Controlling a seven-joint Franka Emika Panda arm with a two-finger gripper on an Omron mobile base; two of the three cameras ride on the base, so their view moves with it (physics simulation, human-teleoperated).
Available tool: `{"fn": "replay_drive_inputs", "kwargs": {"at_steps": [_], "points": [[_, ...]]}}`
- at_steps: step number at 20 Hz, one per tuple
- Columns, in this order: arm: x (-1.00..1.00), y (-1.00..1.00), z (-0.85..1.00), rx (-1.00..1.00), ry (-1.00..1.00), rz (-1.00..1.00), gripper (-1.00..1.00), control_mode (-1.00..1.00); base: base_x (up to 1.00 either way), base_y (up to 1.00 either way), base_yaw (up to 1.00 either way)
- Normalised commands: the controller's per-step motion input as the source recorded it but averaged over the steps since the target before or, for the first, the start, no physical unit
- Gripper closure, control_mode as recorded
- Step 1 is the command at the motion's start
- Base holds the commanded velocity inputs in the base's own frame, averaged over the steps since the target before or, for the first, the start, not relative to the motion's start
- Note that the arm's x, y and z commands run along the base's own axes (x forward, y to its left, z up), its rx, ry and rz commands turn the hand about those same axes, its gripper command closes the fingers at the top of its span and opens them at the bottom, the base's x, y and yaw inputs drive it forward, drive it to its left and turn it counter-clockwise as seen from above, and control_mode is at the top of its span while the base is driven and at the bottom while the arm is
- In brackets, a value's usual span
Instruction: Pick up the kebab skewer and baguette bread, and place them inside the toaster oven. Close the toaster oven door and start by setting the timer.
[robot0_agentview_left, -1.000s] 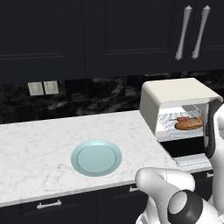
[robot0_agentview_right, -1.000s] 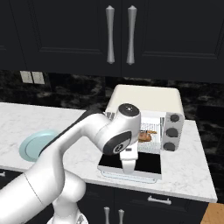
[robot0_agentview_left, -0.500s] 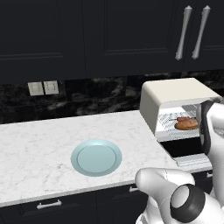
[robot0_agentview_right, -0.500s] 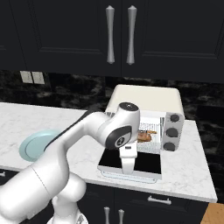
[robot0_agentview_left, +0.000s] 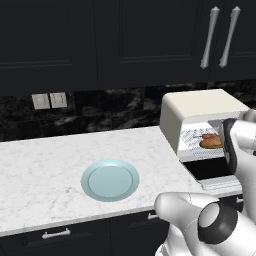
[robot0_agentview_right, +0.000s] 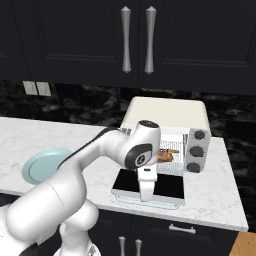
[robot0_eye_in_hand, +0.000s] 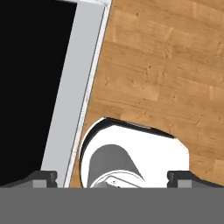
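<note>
With the baguette bread (robot0_agentview_left: 212, 143) and kebab skewer (robot0_agentview_left: 210, 135) already on the rack inside the toaster oven (robot0_agentview_right: 167, 116), I held my gripper (robot0_eye_in_hand: 111, 178), fingers wide and empty, just in front of the lowered toaster oven door (robot0_agentview_right: 150, 187), judging a glancing push might slip off its edge.

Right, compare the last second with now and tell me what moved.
Very little. The arm's wrist has edged slightly lower in front of the open toaster oven door. The baguette bread and kebab skewer stay on the rack in the toaster oven, and the plate has not moved.
</note>
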Motion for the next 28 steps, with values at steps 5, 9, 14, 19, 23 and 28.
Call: {"fn": "replay_drive_inputs", "kwargs": {"at_steps": [5, 9, 14, 19, 23, 28], "points": [[0.07, 0.0, -0.15, 0.0, 0.09, 0.0, -1.0, -1.0, 0.0, 0.0, 0.0], [0.01, 0.0, -0.25, 0.0, 0.11, 0.0, -1.0, -1.0, 0.0, 0.0, 0.0], [0.03, 0.0, -0.16, 0.0, 0.07, 0.0, -1.0, -1.0, 0.0, 0.0, 0.0], [0.16, 0.0, 0.0, 0.0, 0.04, 0.0, -1.0, -1.0, 0.0, 0.0, 0.0], [0.15, 0.01, -0.07, 0.0, 0.05, 0.0, -1.0, -1.0, 0.0, 0.0, 0.0], [0.13, 0.02, -0.06, 0.0, 0.02, 0.0, -1.0, -1.0, 0.0, 0.0, 0.0]]}}
